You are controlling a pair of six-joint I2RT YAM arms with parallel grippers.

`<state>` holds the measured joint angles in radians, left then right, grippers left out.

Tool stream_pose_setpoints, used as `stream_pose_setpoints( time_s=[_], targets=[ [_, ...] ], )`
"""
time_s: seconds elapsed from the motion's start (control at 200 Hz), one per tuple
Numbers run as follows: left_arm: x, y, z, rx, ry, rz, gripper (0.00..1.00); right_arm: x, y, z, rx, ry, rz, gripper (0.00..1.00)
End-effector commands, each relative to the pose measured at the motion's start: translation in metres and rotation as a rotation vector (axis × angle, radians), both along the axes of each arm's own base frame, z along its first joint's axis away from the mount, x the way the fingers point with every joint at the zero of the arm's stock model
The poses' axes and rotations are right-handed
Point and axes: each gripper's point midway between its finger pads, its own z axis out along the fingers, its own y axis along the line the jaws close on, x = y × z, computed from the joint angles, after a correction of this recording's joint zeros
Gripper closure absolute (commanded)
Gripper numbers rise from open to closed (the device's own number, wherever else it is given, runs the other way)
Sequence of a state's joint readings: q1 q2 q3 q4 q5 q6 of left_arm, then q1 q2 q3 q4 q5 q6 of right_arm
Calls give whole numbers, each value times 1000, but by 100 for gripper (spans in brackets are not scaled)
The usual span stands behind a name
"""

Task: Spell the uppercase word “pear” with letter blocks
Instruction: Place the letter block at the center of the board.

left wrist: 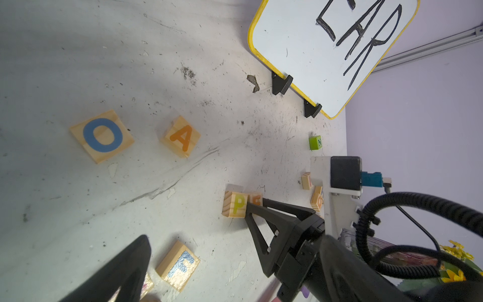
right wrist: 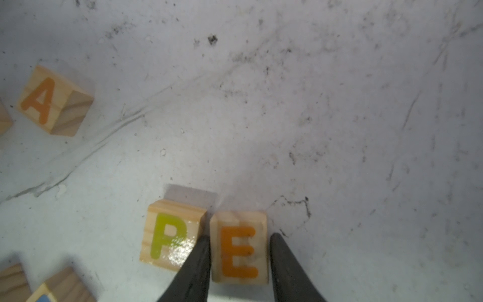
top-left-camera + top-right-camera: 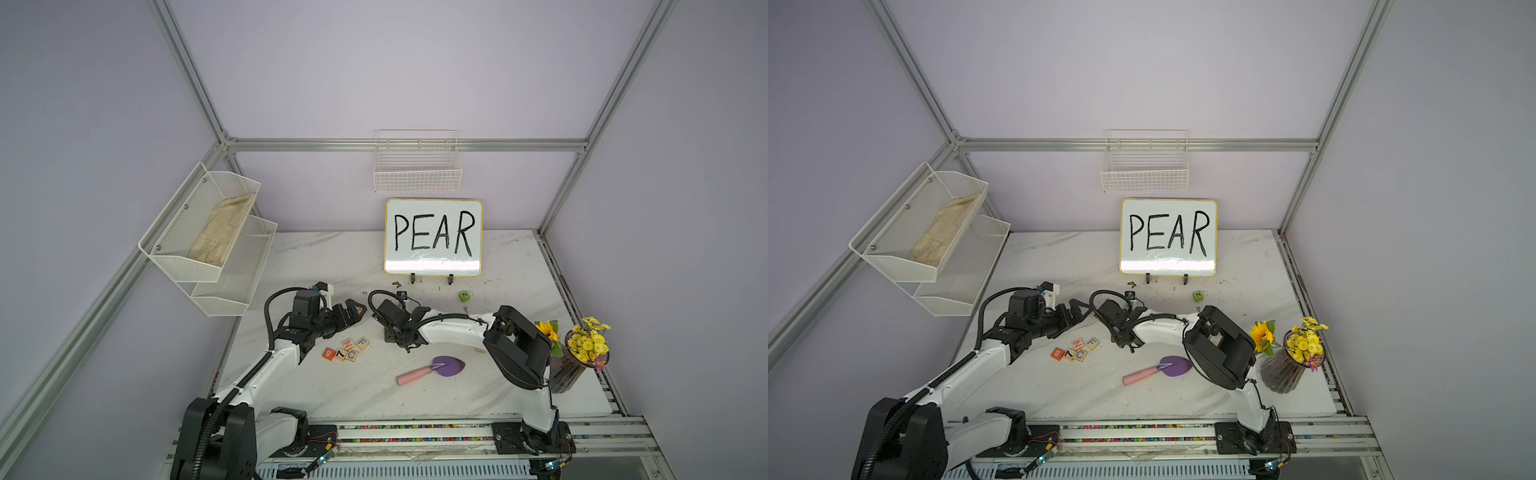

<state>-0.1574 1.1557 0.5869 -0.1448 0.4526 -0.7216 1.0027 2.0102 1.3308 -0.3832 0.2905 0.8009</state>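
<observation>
Before the yellow-framed whiteboard [image 3: 433, 237]: scuffed marble surface [image 3: 332, 386], lilac walls [image 3: 415, 83]. Only wrist views show the right hand [image 2: 239, 235] straddling the pale-wood orange-E block [image 2: 239, 251], grip unclear; left hand [image 3: 353, 313] spread wide.

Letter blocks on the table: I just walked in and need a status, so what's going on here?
The right gripper has its fingers either side of the E block, which sits beside the P block; whether it grips is unclear. The A block lies apart, not yet placed. The left gripper hangs open nearby.
</observation>
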Motion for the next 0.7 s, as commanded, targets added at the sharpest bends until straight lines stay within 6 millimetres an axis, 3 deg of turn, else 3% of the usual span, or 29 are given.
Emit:
stream_pose_setpoints(
  time_s=[0.0,0.43,0.56,0.695],
  targets=[
    [18,-4,37,-21,-93,-15,0,-7,-11,-2,-34,11,-20,53],
    [18,-4,38,-23,-92,-16,0,-4,-11,12,0,-19,-30,51],
    [18,-4,38,-21,-93,-17,0,-3,-13,25,1,-41,-25,51],
    [19,-4,37,-20,-93,-18,0,2,-28,45,-39,-108,-38,50]
  ],
)
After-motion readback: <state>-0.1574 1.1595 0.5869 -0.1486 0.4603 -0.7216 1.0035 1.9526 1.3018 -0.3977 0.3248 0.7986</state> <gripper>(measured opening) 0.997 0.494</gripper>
